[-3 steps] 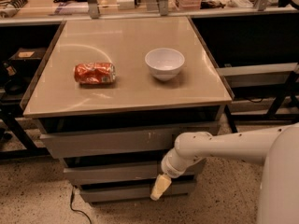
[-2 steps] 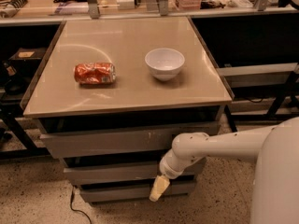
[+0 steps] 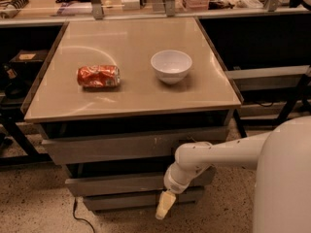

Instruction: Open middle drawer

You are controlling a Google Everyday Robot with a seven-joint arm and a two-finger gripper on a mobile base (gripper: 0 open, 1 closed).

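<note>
The middle drawer (image 3: 116, 184) is the plain grey front between the taller scratched top front (image 3: 112, 148) and the short bottom front (image 3: 126, 199) of the cabinet. A dark gap shows above it; none of its interior is visible. My gripper (image 3: 164, 207) hangs at the end of the white arm (image 3: 218, 152), which reaches in from the right. It points downward, in front of the right part of the middle and bottom fronts, its cream tip level with the bottom front. I cannot tell whether it touches the middle front.
On the beige cabinet top (image 3: 131, 101) lie a crushed red can (image 3: 98, 76) and a white bowl (image 3: 171, 66). Dark shelving stands left and right of the cabinet. A black cable (image 3: 80, 216) lies on the speckled floor at lower left. My white body (image 3: 284, 178) fills the lower right.
The gripper and wrist have dropped slightly and shifted a little left in front of the drawers. The middle drawer front has come out slightly; the can and bowl have not moved.
</note>
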